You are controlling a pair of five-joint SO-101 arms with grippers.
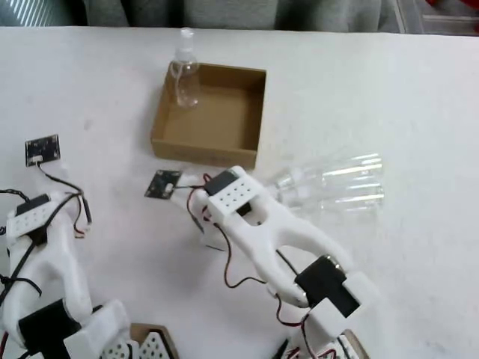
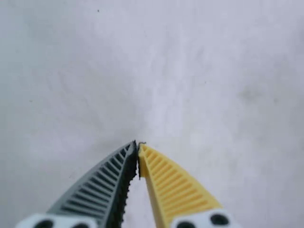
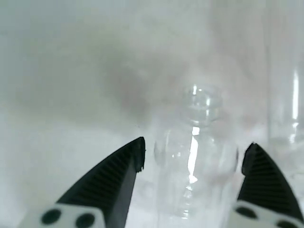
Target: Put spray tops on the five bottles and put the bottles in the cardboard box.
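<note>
- The white table (image 1: 389, 90) runs under everything, with the cardboard box (image 1: 196, 148) as our marker out past the arms.
- The right arm (image 1: 269, 232) is the big white one. It stretches in toward the box's near right corner, and its wrist sits just short of that wall.
- The left arm (image 1: 37, 247) sits well off from the box's near left corner, on the arm side of the table.
- The box is open-topped and brown.
- The lying bottles (image 1: 337, 183) are a clear cluster on their sides just beyond the box's near right corner, with their necks turned toward the right arm's wrist. How many there are is hard to tell.
- One upright bottle (image 1: 183, 78) stands inside the box in its far left corner, with a spray top (image 1: 185, 39) on.
- The right gripper (image 3: 194, 154) is spread wide. Its black fingers (image 3: 118, 171) flank an open-necked bottle (image 3: 199, 118), which it isn't clamping.
- The left gripper (image 2: 137, 145) is clenched tip to tip on nothing, over bare table.
- There are two small dark circuit boards: one (image 1: 163, 183) just off the box's near wall, the other (image 1: 43, 149) well out from its left wall.
</note>
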